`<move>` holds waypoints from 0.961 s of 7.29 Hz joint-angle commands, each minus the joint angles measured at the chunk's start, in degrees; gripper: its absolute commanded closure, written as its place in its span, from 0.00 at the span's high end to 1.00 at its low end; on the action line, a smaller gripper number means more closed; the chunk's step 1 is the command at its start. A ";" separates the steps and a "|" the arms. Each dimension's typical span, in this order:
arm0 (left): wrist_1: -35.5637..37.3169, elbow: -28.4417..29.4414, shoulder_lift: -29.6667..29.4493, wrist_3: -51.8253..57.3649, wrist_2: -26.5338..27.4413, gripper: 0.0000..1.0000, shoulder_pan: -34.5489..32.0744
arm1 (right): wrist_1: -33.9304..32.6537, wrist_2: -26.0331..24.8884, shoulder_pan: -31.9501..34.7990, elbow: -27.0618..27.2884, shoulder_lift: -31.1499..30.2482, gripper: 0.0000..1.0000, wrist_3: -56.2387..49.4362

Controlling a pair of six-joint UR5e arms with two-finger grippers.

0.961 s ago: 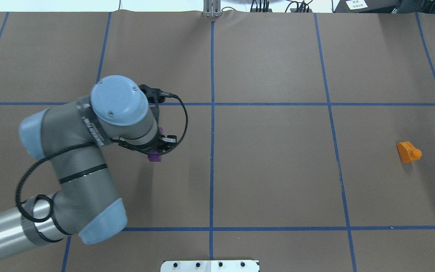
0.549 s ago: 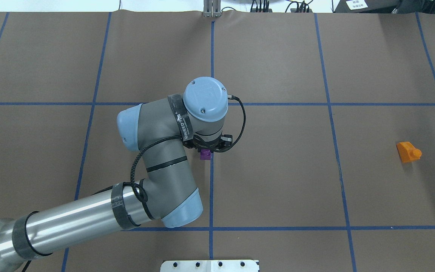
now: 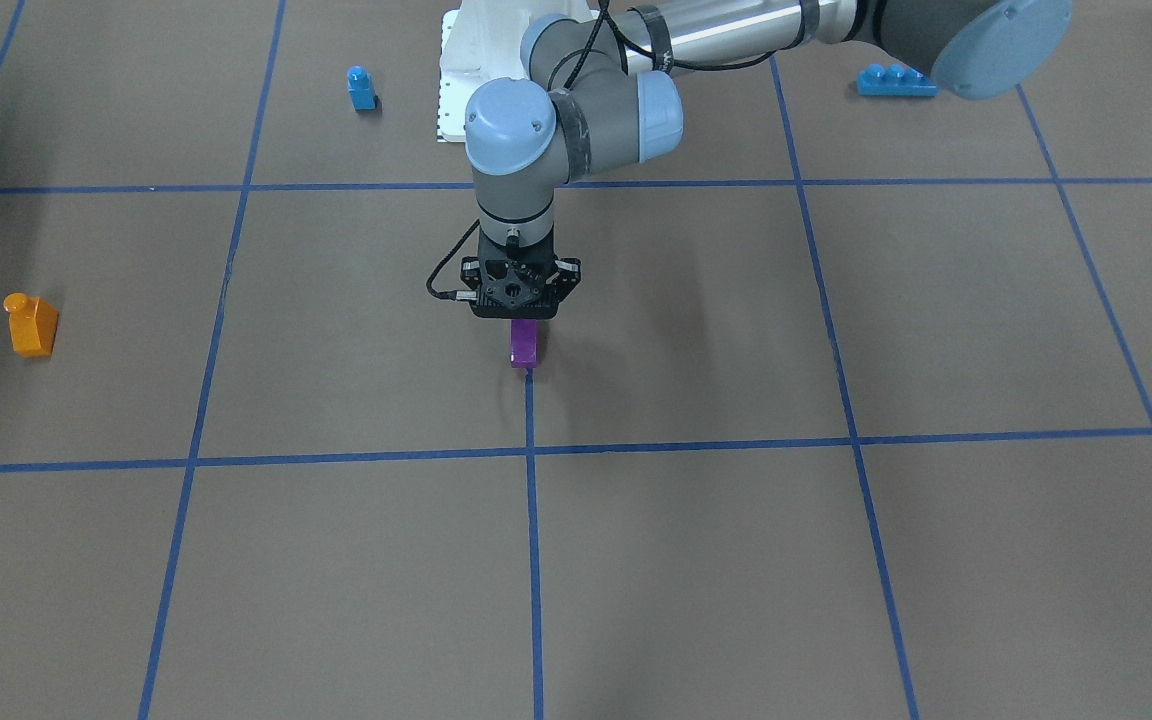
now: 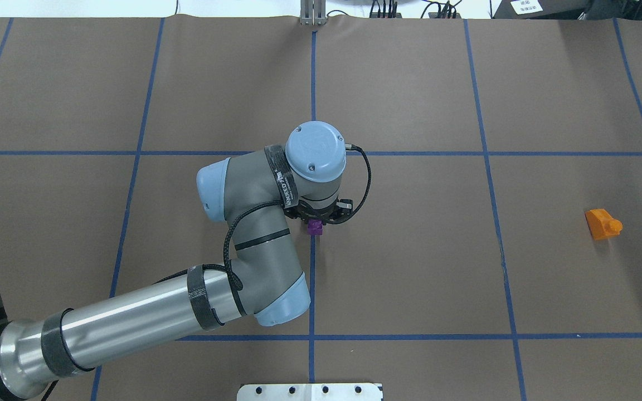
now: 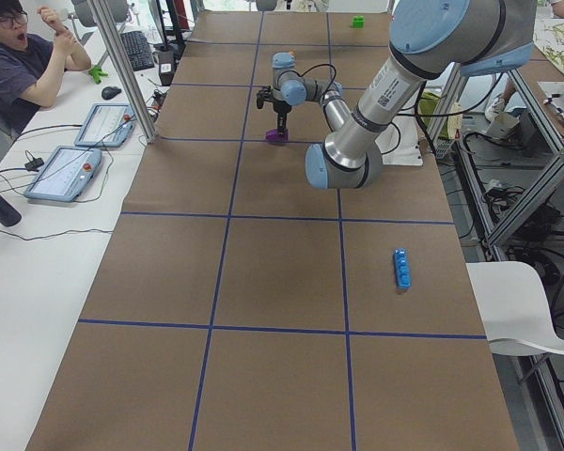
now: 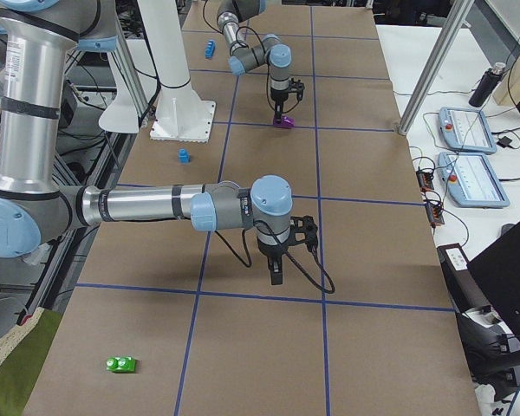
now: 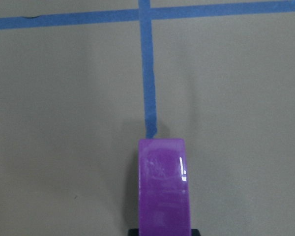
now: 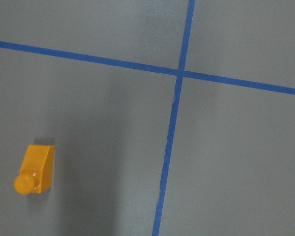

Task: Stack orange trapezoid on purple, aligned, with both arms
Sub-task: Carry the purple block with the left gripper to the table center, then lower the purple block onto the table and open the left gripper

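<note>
- Front-facing view: I am watching the left gripper pinching the purple from above at frame centre, at the upper end of a blue tape line. The orange trapezoid is lying far off at the left edge, with nothing touching it.
- Overhead view: the left arm is swinging rightward. A second ago the purple was hanging well left of the centre line; now it is sitting over it. I judge the carry is ending at the stacking spot.
- Left wrist view: the purple is filling lower centre. I cannot tell whether it is touching the table.
- Exterior right view: the right gripper is hanging mid-frame; I cannot tell whether its fingers are spread.
- Right wrist view: the orange trapezoid is showing lower left, not yet picked up.
</note>
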 commanded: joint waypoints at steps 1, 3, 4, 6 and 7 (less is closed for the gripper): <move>-0.18 0.16 -0.02 -0.06 -0.07 0.00 0.30 | 0.00 0.00 0.00 0.00 0.00 1.00 0.00; -0.18 0.59 0.07 -0.06 0.01 0.00 0.47 | 0.00 0.00 0.00 0.00 0.00 1.00 0.00; -0.53 1.29 0.07 -0.50 -0.07 0.00 0.65 | 0.00 0.00 0.00 0.00 0.00 1.00 0.00; -0.62 1.30 0.07 -1.46 -0.07 0.00 0.91 | 0.00 0.00 0.00 0.00 0.00 1.00 0.00; -0.62 1.30 0.07 -1.47 -0.07 0.17 0.91 | 0.00 0.00 0.00 0.00 0.00 1.00 0.00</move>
